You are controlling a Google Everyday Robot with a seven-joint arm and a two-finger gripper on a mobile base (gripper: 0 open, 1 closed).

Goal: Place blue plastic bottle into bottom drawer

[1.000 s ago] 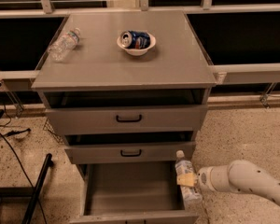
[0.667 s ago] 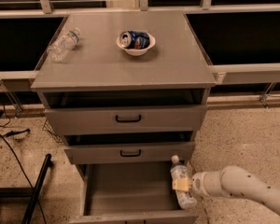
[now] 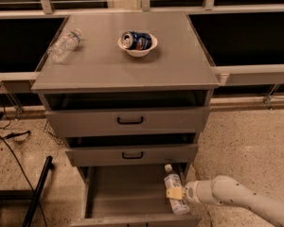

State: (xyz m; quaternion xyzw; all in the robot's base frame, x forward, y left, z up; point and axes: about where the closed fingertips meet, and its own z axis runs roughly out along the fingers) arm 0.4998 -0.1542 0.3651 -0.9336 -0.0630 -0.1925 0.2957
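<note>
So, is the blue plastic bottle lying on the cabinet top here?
No, the gripper holds the blue plastic bottle down at the right side of the open bottom drawer; the cabinet top carries a smaller bottle.

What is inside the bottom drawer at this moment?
The blue plastic bottle, tilted at the right side, gripped by the tool. The rest of the bottom drawer shows grey floor; its back is covered by the middle drawer.

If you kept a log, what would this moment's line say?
hand: at open bottom drawer, right side, shut on blue plastic bottle | pose: tilted, cap up | release: not yet
</note>
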